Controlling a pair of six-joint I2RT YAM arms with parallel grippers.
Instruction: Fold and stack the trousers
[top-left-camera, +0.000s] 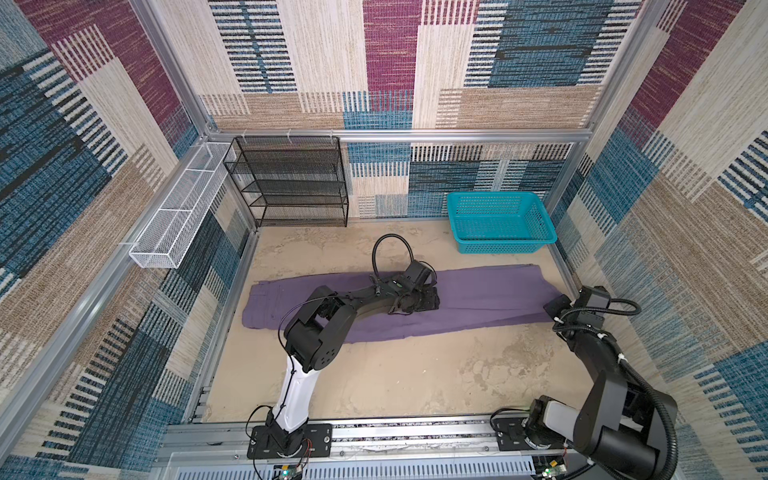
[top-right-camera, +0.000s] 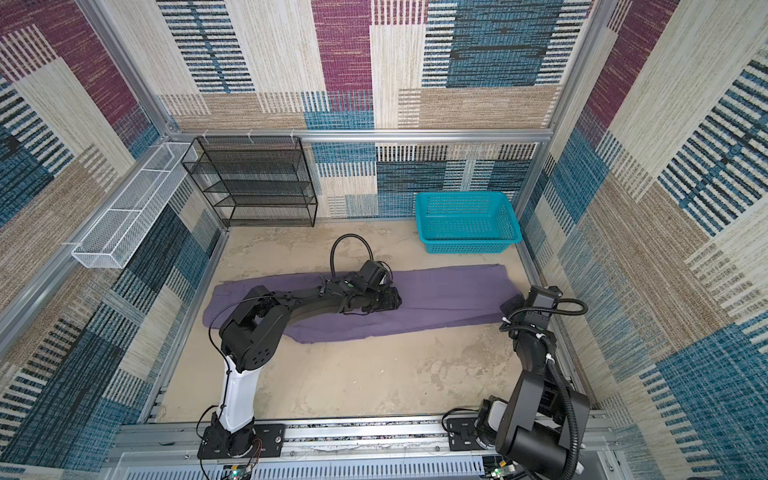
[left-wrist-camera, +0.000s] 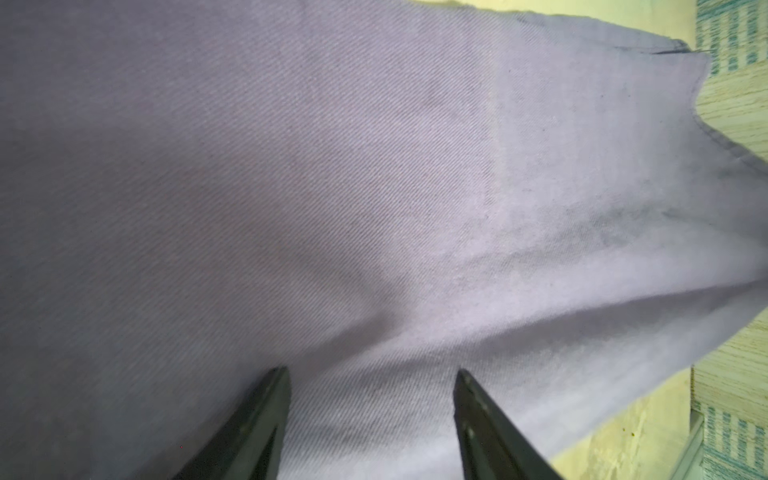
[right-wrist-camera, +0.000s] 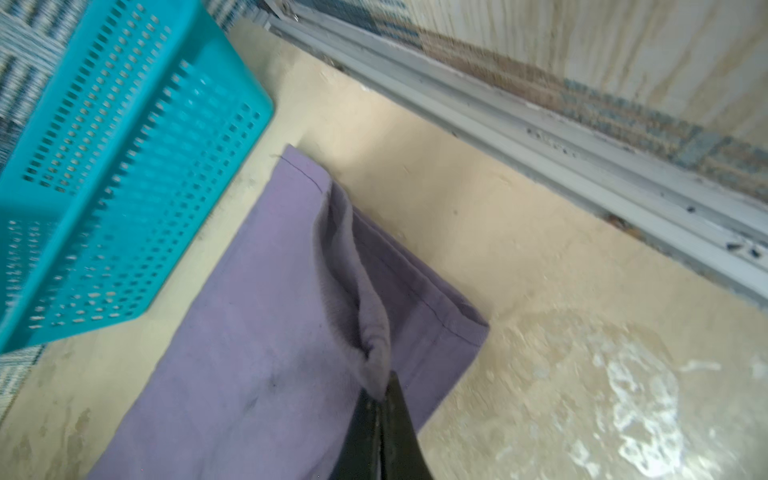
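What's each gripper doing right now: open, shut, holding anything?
Left gripper: open, jaws spread over the trousers, gripping nothing.
Right gripper: shut, pinching a fold at the trousers' leg end.

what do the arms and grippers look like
Both are black, blocky-jointed. The left arm has a white lower link and a looping black cable; the right arm carries ribbed black hose. The left gripper and right gripper have dark, tapered fingers.
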